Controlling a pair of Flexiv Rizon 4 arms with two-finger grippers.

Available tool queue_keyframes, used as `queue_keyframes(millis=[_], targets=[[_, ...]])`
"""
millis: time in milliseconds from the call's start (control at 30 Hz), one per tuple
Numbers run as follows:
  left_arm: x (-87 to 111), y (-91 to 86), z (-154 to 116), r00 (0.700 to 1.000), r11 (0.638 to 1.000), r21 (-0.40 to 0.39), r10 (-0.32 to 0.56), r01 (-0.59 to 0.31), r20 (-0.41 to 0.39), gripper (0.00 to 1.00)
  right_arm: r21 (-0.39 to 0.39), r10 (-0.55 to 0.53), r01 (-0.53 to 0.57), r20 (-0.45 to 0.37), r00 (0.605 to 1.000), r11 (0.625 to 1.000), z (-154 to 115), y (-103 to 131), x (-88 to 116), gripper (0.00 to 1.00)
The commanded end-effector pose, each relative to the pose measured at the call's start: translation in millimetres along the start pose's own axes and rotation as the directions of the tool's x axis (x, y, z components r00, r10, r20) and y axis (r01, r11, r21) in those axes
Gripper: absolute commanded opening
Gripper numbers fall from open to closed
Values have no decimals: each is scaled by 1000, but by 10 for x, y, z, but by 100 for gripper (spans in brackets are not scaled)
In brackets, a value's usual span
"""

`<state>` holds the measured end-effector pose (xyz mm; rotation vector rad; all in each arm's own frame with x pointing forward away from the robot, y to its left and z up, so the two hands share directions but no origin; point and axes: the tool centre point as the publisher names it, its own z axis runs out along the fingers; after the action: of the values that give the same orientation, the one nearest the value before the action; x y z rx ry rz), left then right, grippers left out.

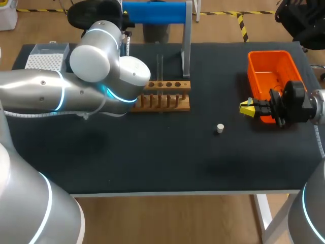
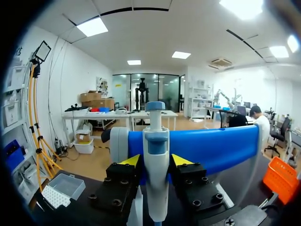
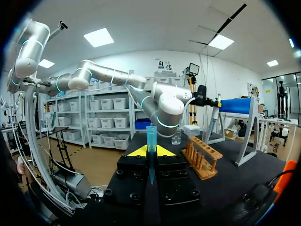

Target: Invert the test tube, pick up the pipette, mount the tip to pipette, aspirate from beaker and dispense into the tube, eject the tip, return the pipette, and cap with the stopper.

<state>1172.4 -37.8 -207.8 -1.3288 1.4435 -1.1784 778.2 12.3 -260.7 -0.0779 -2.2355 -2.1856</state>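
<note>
Our left gripper [image 2: 156, 160] has its yellow-tipped fingers close to the pipette [image 2: 156, 136] on both sides, just below its blue collar. We judge it still closing on the body while the pipette hangs in front of the blue bar of the stand [image 2: 216, 146]. The step in hand looks to be the pick-up.

To do it well, we should lift straight up until the pipette comes clear of the bar. Then we draw it back toward us, holding it vertical so it does not twist in the grip. The next stop is likely the tip box [image 1: 43, 61] at the table's back left corner, so we want the shaft free below the fingers.

Our right gripper [image 3: 151, 151], off by the orange bin [image 1: 269, 68], is clenched on the blue-tinted test tube [image 3: 151, 134], which stands upright; it should simply hold steady. The beaker [image 3: 176, 137] stands near the wooden rack [image 1: 167, 96], by our left arm. The stopper [image 1: 220, 128] lies on the mat between rack and bin.
</note>
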Motion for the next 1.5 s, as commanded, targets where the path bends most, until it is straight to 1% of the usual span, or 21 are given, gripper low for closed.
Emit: queue_keyframes(millis=[33,267,567,700,767,800,867,900,967,1000,1200,1233,1300,1500], targets=[[6,25,45,1000,1000,6,-2,2,-1,0,1,-1,1,5,1000,1000,9,0,11,0],[-10,-21,5,1000,1000,15,-4,4,4,0,1,-1,1,5,1000,1000,9,0,11,0],[-52,-317,-61,1000,998,65,14,-15,18,0,1,-1,1,5,1000,1000,9,0,11,0],[-51,-395,-112,1000,997,75,20,-22,20,0,1,-1,1,5,1000,1000,9,0,11,0],[-48,-407,-147,1000,998,55,5,-6,13,0,1,-1,1,5,1000,1000,9,0,11,0],[-50,-411,-178,1000,998,63,-2,2,-2,0,1,-1,1,5,1000,1000,9,0,11,0],[-36,-428,-225,1000,999,37,7,-6,-15,0,1,-1,1,5,1000,1000,9,0,11,0],[-32,-442,-249,999,999,44,9,-8,-32,0,1,-1,1,5,1000,1000,9,0,11,0],[-16,-462,-317,999,1000,25,16,-15,-49,0,1,-1,1,5,1000,1000,9,0,11,0],[-9,-474,-354,997,999,34,17,-15,-70,0,1,-1,1,5,1000,1000,9,0,11,0],[35,-540,-552,982,999,17,46,-43,-183,0,1,-1,1,5,1000,1000,9,0,11,0],[40,-549,-593,979,998,28,55,-51,-198,0,1,-1,1,5,1000,1000,9,0,11,0],[61,-566,-700,971,998,23,59,-55,-233,0,1,-1,1,5,1000,1000,9,0,11,0],[40,-608,-980,945,996,63,72,-55,-318,0,1,-1,1,5,1000,1000,9,0,11,0]])
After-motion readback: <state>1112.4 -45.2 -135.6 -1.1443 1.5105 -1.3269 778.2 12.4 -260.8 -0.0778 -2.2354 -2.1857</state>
